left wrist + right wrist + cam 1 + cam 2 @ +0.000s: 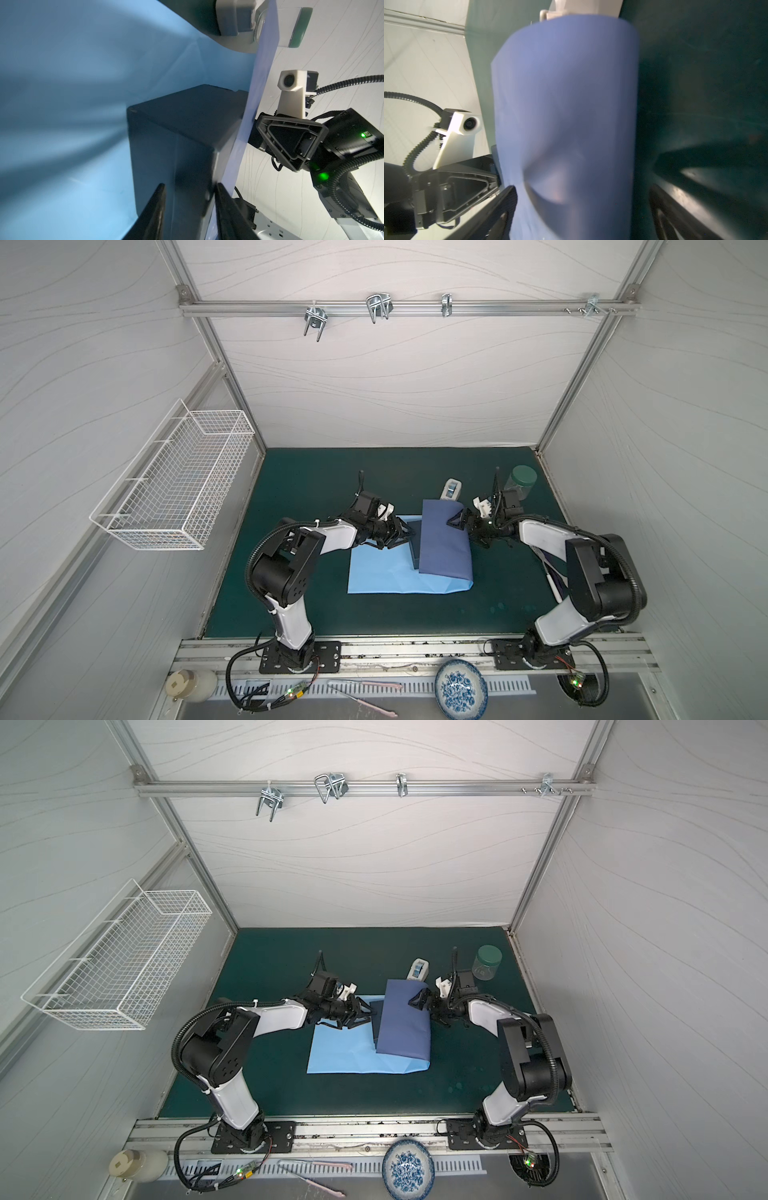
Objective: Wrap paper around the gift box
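One green worktop [322, 620] fills the floor of the cell, and two arms reach in over it from the near rail, the left arm [291, 564] and the right arm [594, 572]. One white wire basket [174, 481] hangs on the left wall.

One sheet of paper [382, 572] lies mid-worktop, its sky-blue face up. Its right part is folded up and over, so its indigo face [444, 543] shows as one broad flap. This flap covers most of the one box [414, 547], which sits on the sheet. Only a dark strip of the box shows at the flap's left edge in both top views.

One blue-and-white bowl [461, 691] sits off the worktop at the near edge. One jar [519, 485] with a green lid stands at the far right of the worktop, and one white tape dispenser [451, 489] lies just beyond the flap's far edge.

The left pincer [405, 536] is at the box's bare left side. In the left wrist view its two fingers [153, 207] stand apart with the box's edge between them; whether they press it I cannot tell.

The right pincer [460, 529] gapes wide with the flap between its two fingers, and the upper finger lies on the flap.
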You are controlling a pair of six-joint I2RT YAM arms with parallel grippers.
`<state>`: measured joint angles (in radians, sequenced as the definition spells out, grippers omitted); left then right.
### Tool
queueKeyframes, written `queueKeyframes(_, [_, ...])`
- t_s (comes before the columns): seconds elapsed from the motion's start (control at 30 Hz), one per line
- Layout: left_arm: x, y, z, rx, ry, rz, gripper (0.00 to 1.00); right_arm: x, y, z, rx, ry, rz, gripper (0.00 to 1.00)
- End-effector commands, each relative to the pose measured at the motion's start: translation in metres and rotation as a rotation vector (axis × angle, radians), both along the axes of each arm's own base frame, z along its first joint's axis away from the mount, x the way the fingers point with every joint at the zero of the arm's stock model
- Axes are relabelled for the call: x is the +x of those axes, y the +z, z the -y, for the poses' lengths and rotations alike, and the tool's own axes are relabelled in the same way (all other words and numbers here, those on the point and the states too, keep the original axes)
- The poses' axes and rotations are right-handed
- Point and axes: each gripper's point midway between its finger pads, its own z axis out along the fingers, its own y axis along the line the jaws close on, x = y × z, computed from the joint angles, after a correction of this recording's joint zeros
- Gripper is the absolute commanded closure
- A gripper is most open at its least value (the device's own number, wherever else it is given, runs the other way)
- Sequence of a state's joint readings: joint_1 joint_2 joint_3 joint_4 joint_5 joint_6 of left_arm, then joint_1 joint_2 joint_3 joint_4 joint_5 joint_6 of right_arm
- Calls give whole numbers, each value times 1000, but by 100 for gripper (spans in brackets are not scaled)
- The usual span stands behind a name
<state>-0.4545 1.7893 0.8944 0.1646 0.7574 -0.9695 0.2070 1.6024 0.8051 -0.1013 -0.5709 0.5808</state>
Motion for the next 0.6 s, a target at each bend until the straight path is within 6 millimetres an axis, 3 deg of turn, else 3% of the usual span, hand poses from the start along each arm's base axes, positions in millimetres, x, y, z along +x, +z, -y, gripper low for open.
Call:
queueKeyframes(0.0, [6,1,8,-4,-24,14,64,10,10,-8,70,11,12,1])
queueKeyframes(0.33, [7,8,24,-53,-118,22,75,8,3,-9,69,17,-3,1])
queueKeyframes(0.57, [4,4,24,-24,-170,20,78,7,0,-7,53,22,-9,1])
